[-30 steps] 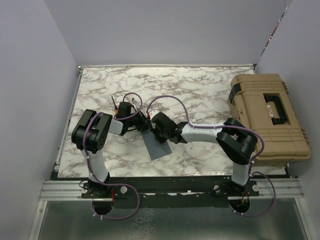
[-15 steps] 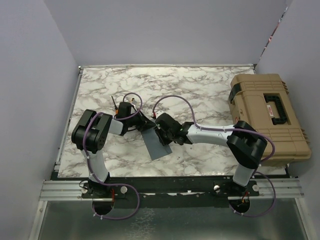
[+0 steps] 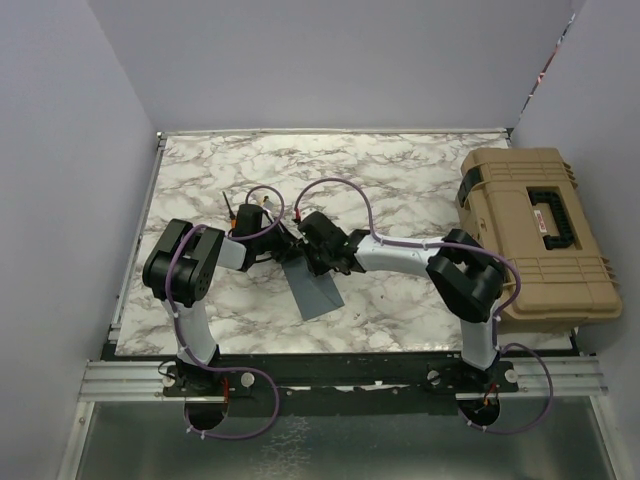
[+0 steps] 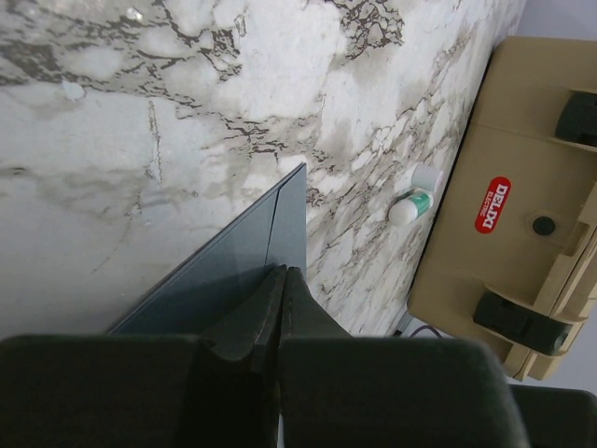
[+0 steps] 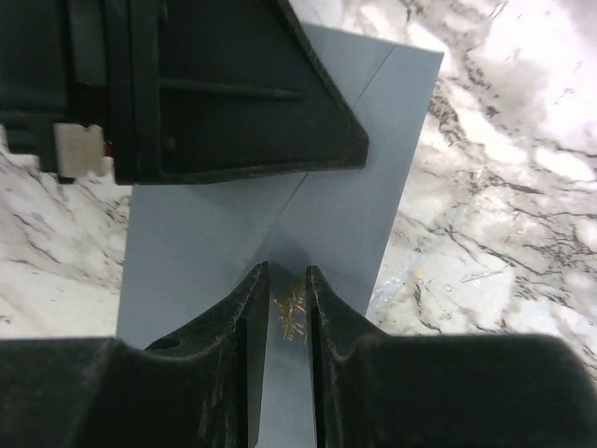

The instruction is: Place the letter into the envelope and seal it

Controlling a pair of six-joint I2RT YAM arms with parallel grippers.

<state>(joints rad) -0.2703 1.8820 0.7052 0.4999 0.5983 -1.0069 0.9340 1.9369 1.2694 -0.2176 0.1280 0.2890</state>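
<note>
arms: black joints, white links | cables: purple | left tool: black

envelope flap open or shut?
Looks shut: flap lies flat on the envelope, tip by the gold mark at the right end effector. Sealed: cannot tell.

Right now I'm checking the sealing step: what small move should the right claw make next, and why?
Probably press the right claw straight down onto the gold mark on the envelope. Its jaws stand slightly apart astride that mark, close over the paper, and the left claw is shut, its tip resting on top of the envelope, steadying it.
</note>
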